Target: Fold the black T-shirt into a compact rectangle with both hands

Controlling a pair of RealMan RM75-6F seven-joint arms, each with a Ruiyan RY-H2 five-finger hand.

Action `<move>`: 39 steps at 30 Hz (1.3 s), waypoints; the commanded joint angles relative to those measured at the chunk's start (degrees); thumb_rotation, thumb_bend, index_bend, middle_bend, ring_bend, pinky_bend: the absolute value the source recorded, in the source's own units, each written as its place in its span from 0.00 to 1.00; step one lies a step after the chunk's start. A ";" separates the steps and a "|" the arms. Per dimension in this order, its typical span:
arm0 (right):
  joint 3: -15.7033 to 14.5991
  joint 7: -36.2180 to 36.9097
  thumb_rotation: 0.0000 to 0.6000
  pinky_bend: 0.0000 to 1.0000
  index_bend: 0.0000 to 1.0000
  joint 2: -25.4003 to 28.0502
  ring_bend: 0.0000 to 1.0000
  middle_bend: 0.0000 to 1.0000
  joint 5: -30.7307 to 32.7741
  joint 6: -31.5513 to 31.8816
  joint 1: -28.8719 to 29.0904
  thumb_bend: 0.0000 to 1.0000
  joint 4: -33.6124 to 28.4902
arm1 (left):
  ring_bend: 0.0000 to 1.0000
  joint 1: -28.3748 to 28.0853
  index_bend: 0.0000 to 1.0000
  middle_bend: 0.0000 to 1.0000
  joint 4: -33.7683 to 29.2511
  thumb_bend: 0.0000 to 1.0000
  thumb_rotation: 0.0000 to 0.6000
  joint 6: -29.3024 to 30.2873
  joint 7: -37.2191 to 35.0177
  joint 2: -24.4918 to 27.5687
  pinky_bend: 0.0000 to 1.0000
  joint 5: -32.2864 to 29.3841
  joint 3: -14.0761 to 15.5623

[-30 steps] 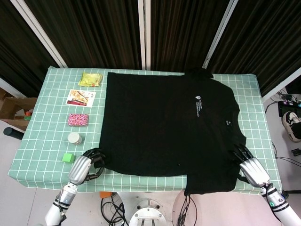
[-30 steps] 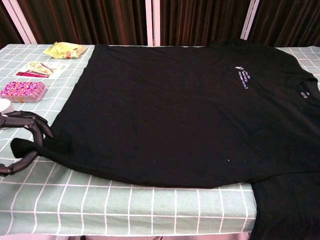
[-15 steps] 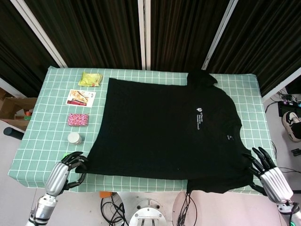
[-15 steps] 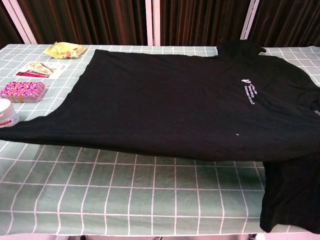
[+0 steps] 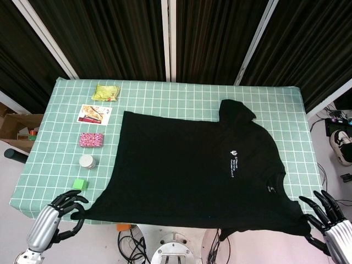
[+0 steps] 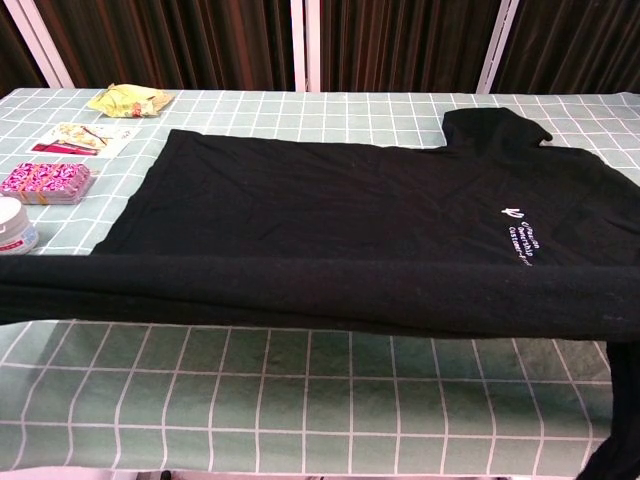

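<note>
The black T-shirt [image 5: 192, 170] lies spread across the green checked table [image 5: 181, 96], its near edge lifted and stretched taut past the table's front between the left hand [image 5: 55, 217] and the right hand [image 5: 330, 220], each gripping a corner. To fold it well, both hands should probably travel level and together, keeping that edge straight so it lands parallel to the far edge.

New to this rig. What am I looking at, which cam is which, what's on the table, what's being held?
It is a two-armed robot with five-finger hands, steered by a person. The head view looks down on the table; the chest view looks across it from low in front.

The left hand and right hand each grip a near corner of the black T-shirt, holding its near edge stretched out over the table's front edge.

On the green checked tablecloth, left of the shirt, lie a yellow-green packet, a printed card, a pink patterned pack, a small white tub and a green cube.
</note>
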 commanded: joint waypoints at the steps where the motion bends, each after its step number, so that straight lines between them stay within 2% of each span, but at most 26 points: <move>1: 1.51 0.65 1.00 0.12 0.78 -0.30 0.05 0.24 1.16 -2.46 1.43 0.57 -1.06 | 0.22 -1.83 0.66 0.37 -0.62 0.55 1.00 -2.62 -0.22 0.02 0.28 -1.03 -2.04; 4: 2.90 0.63 1.00 0.12 0.79 -0.12 0.05 0.24 2.33 -6.12 3.59 0.57 -2.77 | 0.22 -4.74 0.66 0.37 -1.22 0.55 1.00 -6.69 0.40 0.13 0.28 -3.73 -5.11; 8: 5.48 0.43 1.00 0.10 0.79 0.81 0.05 0.25 5.12 -13.49 7.77 0.58 -6.73 | 0.22 -10.08 0.66 0.34 -1.18 0.56 1.00 -13.07 1.32 -0.11 0.26 -9.53 -11.58; 14: 9.48 -1.17 1.00 0.08 0.80 1.52 0.05 0.26 9.95 -23.44 13.26 0.59 -11.35 | 0.19 -17.36 0.66 0.32 0.01 0.56 1.00 -22.62 3.50 -0.35 0.23 -18.55 -19.67; 18: 12.39 -2.78 1.00 0.07 0.80 1.27 0.04 0.25 13.33 -29.20 16.71 0.59 -13.10 | 0.17 -22.45 0.66 0.31 1.97 0.56 1.00 -30.79 2.76 -0.58 0.22 -25.53 -23.80; 22: 15.54 -2.91 1.00 0.07 0.80 -0.05 0.04 0.25 16.38 -34.14 20.51 0.59 -12.21 | 0.16 -27.66 0.66 0.29 6.30 0.56 1.00 -38.88 2.75 -2.23 0.21 -32.78 -27.46; 28: 17.93 -5.01 1.00 0.07 0.80 -1.85 0.04 0.25 19.60 -39.67 24.26 0.59 -9.62 | 0.16 -33.30 0.66 0.29 14.60 0.56 1.00 -44.78 5.59 -6.23 0.20 -38.19 -30.41; 39: 19.49 -3.36 1.00 0.07 0.80 -5.46 0.04 0.25 24.14 -45.51 27.33 0.59 -2.58 | 0.15 -41.20 0.66 0.28 26.25 0.56 1.00 -54.79 8.51 -10.25 0.20 -42.26 -31.30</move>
